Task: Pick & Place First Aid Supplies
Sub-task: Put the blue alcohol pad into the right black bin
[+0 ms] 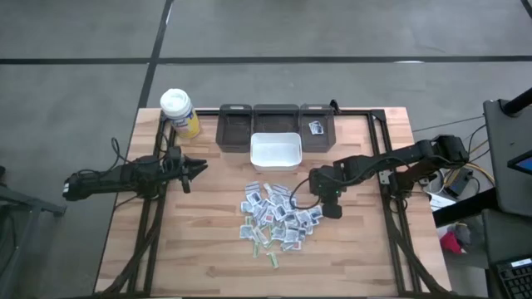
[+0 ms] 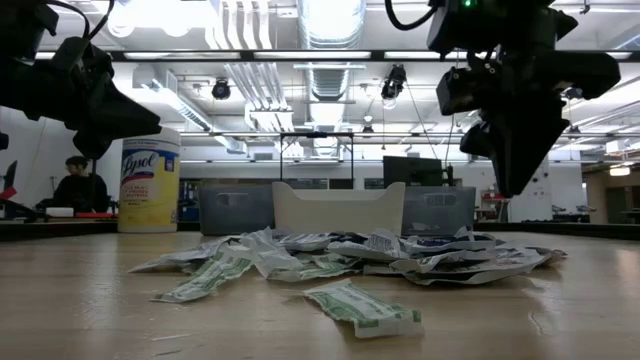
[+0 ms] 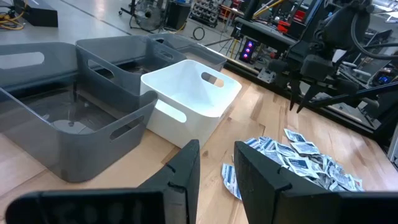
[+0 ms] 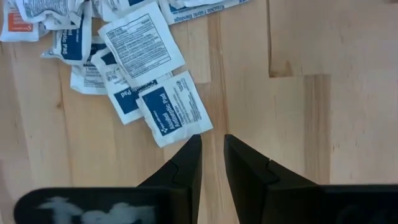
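Where packets (image 4: 174, 109) end, bare table (image 4: 298, 124)

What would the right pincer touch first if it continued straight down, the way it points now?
Probably the bare light wooden table. The right pincer points at wood just beside a white and blue paper packet; its empty fingers stand slightly apart.

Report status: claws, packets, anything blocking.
Right claw open, empty, above the packet pile's edge. Left claw open, parked beside the yellow bottle. White bin empty. Nothing blocking.
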Action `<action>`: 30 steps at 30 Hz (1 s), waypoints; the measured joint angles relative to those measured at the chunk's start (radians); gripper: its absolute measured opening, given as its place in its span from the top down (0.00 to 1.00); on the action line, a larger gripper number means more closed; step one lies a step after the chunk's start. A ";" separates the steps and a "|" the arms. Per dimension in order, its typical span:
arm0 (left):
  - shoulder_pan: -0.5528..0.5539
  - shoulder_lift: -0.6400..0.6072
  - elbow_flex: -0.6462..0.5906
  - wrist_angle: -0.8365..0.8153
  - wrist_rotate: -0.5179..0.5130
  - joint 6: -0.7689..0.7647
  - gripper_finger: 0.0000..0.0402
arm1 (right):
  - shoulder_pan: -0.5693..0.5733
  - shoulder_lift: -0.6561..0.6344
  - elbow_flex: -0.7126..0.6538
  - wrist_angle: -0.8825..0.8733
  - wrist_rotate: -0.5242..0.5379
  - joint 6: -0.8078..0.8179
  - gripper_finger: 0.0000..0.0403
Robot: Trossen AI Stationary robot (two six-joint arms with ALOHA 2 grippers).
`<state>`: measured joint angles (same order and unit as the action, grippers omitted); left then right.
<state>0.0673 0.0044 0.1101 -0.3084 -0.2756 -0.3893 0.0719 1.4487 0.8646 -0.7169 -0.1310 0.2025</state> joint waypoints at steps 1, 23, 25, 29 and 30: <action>0.000 0.000 0.000 0.000 0.000 0.000 0.77 | 0.000 0.000 0.000 0.002 0.000 -0.001 0.84; 0.000 0.000 0.000 0.000 0.000 0.000 0.77 | 0.028 0.029 -0.024 0.074 0.003 -0.133 0.83; 0.000 0.000 0.000 0.001 0.000 0.000 0.77 | 0.046 0.059 -0.024 0.078 0.002 -0.157 0.82; 0.000 0.000 0.000 0.000 0.000 0.000 0.77 | 0.067 0.110 -0.024 0.080 0.002 -0.191 0.80; 0.000 0.000 0.000 -0.001 0.000 0.000 0.77 | 0.068 0.112 -0.024 0.081 0.002 -0.203 0.80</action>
<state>0.0673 0.0045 0.1101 -0.3096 -0.2752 -0.3893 0.1401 1.5610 0.8406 -0.6356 -0.1287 -0.0009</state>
